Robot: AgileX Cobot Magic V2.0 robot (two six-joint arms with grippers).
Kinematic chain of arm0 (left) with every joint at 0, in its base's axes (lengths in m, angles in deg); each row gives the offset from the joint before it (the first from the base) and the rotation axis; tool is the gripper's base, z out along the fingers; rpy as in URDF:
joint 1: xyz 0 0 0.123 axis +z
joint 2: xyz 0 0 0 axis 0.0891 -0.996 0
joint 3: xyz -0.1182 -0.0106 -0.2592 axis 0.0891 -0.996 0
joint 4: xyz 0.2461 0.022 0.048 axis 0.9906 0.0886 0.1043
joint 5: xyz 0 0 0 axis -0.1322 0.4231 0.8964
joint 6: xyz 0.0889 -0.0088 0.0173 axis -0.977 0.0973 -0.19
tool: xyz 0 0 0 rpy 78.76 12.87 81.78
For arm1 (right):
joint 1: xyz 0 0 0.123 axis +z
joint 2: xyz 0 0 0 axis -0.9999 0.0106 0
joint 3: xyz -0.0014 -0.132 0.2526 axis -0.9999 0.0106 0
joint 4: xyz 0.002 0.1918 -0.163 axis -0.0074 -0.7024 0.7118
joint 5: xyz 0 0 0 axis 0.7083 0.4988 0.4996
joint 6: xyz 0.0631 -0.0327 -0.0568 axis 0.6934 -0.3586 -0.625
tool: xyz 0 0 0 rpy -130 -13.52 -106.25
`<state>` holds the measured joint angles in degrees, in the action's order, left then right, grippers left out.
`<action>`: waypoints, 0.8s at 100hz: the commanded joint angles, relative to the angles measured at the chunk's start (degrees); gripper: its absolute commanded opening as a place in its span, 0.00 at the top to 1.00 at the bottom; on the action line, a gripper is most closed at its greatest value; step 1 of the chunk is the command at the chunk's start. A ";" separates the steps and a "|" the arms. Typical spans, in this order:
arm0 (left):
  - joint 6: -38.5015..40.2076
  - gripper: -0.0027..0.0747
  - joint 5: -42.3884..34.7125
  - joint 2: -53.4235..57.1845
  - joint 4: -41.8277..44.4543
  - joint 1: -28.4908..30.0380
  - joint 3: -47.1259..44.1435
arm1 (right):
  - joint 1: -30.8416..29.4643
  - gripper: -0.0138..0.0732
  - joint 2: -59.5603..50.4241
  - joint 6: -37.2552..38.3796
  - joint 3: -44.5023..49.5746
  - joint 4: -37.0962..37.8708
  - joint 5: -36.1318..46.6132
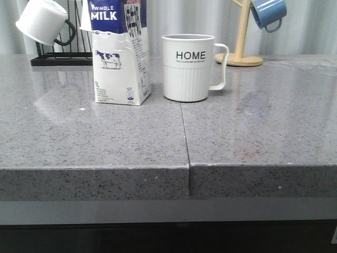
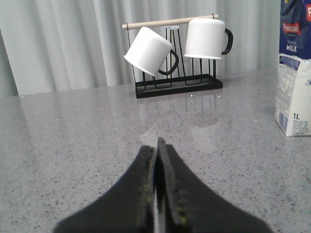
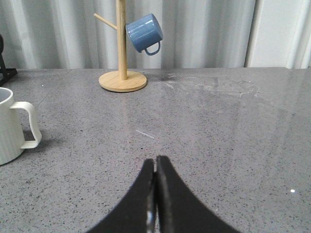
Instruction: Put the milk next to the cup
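The milk (image 1: 118, 58) is a tall white carton with a dark blue top. It stands upright on the grey counter, just left of the cup (image 1: 188, 67), a narrow gap between them. The cup is a ribbed white mug marked "HOME", its handle to the right. The milk also shows in the left wrist view (image 2: 294, 73), and the cup's edge and handle show in the right wrist view (image 3: 12, 126). My left gripper (image 2: 157, 145) is shut and empty, well above the counter. My right gripper (image 3: 155, 162) is shut and empty. Neither gripper shows in the front view.
A black rack (image 1: 60, 55) at the back left holds two white mugs with black handles (image 2: 150, 51). A wooden mug tree (image 1: 241, 37) at the back right carries a blue mug (image 1: 268, 13). A seam (image 1: 184, 132) runs down the counter's middle. The counter's front edge (image 1: 168, 167) is near.
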<state>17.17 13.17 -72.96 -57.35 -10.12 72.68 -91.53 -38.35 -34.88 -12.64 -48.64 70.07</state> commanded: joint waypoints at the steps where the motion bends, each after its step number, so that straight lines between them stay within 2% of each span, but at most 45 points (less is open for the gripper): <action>1: 0.60 0.99 -5.52 1.92 0.08 0.13 -2.97 | -0.24 0.92 0.49 -0.20 -1.46 0.53 4.86; 80: 0.60 0.99 -5.42 1.92 -0.81 0.13 -2.97 | -0.24 0.92 0.49 -0.20 -1.46 0.53 4.86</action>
<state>17.17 12.43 -72.96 -57.55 -10.12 72.59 -91.53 -38.35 -34.88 -12.64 -48.64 70.07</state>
